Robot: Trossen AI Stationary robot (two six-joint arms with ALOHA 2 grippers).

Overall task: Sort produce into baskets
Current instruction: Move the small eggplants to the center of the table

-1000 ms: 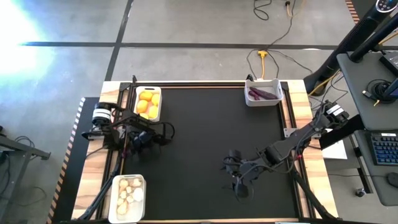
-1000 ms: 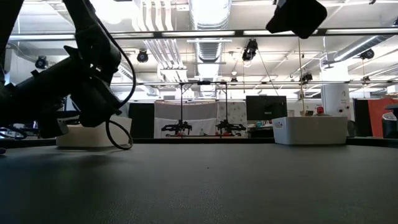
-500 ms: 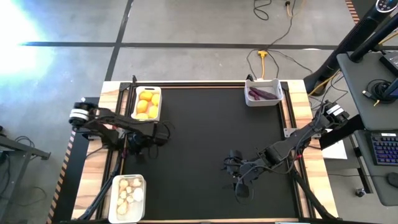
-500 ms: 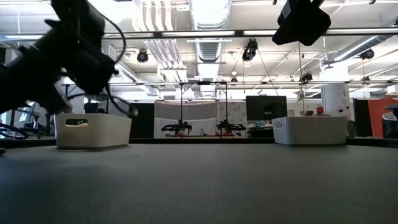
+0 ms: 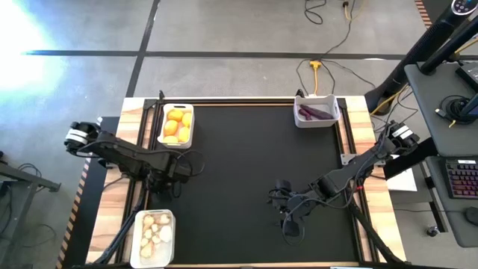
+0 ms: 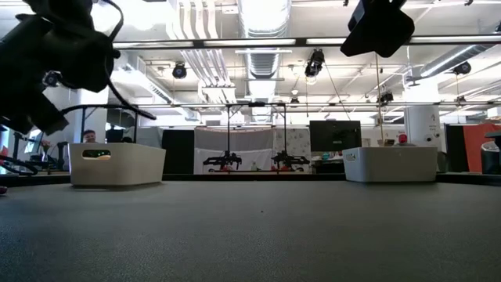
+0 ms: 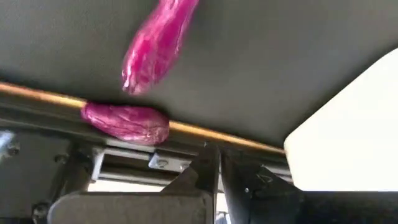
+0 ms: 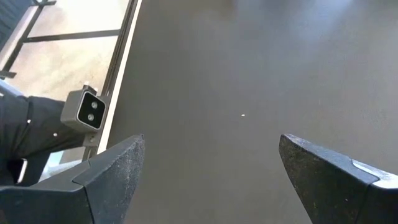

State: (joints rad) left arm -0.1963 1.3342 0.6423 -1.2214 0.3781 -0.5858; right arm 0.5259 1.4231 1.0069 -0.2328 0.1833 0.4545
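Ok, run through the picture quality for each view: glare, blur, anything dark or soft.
High view: strong white glare at the top left over the floor; the table is evenly lit. Low view: bright ceiling lights leave the left arm a dark silhouette. Left wrist view: soft overall, the purple pieces smeared. Right wrist view: sharp mat, its own fingers spread wide.

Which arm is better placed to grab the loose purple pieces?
Left. The wrist view of the left gripper shows two purple pieces close, at the edge of the mat; the right gripper is open over bare mat.
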